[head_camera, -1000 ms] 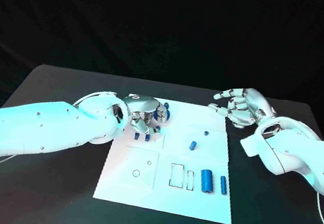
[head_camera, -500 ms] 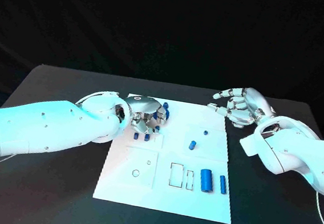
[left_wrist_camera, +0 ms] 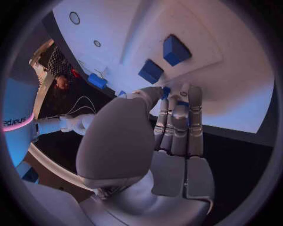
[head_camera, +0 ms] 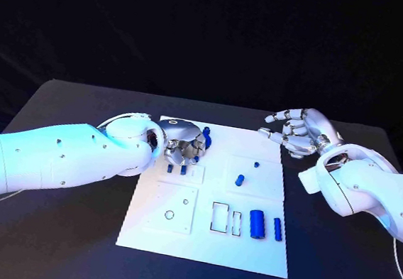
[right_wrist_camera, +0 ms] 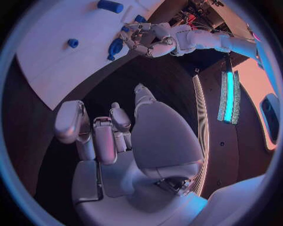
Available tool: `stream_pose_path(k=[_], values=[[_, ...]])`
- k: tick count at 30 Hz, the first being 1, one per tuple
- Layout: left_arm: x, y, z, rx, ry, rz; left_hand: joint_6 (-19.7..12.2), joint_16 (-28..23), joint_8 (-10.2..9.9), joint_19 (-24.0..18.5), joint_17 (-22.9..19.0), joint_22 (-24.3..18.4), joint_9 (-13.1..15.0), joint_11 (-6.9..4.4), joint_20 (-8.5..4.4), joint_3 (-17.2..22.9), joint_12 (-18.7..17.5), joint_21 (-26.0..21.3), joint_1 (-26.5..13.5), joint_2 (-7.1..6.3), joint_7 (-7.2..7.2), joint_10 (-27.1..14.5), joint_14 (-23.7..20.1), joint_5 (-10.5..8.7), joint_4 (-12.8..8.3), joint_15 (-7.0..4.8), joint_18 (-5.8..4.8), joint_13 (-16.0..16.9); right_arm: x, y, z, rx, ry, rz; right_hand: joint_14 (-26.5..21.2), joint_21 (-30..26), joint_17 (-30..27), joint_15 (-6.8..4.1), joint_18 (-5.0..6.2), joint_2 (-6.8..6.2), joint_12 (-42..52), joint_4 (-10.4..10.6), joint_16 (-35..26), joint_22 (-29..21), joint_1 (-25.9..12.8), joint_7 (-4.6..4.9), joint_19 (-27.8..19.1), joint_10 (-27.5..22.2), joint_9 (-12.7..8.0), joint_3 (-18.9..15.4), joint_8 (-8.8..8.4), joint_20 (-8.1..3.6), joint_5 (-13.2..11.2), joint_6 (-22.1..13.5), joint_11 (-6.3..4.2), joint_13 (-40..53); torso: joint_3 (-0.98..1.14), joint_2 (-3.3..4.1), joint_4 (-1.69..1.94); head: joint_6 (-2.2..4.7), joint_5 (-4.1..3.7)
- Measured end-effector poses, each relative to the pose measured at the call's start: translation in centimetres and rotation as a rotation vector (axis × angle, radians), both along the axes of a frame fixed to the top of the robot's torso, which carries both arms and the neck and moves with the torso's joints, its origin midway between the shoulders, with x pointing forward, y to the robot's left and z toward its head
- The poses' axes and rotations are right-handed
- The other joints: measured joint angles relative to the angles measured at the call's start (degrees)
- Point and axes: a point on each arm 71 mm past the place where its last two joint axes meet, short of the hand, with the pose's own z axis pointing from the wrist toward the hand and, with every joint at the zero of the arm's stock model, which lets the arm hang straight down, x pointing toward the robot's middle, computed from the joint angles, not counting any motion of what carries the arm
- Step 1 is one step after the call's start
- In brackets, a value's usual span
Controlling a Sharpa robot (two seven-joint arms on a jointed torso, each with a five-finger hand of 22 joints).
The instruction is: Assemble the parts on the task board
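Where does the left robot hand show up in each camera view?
Head view: left robot hand over the task board's far left corner.
Left wrist view: it rises through the middle, fingertips at the board.
Right wrist view: it sits beyond the right robot hand, at the board's edge.
Shared landmark: the white task board.

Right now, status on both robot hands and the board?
Left robot hand closing in on a blue part over the task board far corner. Right robot hand curled, empty, off board. Nothing in the way.
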Motion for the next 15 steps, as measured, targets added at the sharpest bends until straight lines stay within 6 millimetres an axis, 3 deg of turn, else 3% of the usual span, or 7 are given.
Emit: stream_pose_path(k=[15], values=[[0.42, -0.18, -0.12, 0.019, 0.011, 0.009, 1.19, 1.33, -0.41, 0.01, 0.91, 2.85, -0.52, -0.31, 0.0, 1.43, 0.04, 2.6, 0.0, 0.0, -0.03, 1.12, 0.9, 0.0, -0.79, -0.1, -0.01, -0.49, 0.0, 0.12, 0.0, 0.001, 0.0, 0.003, 0.0, 0.0, 0.0, 0.0, 0.0, 0.0, 0.0, 0.0, 0.0, 0.0, 0.0, 0.0, 0.0, 0.0, 0.0, 0.0, 0.0, 0.0, 0.0, 0.0, 0.0, 0.0, 0.04, 0.0, -0.04, -0.14, 0.02]])
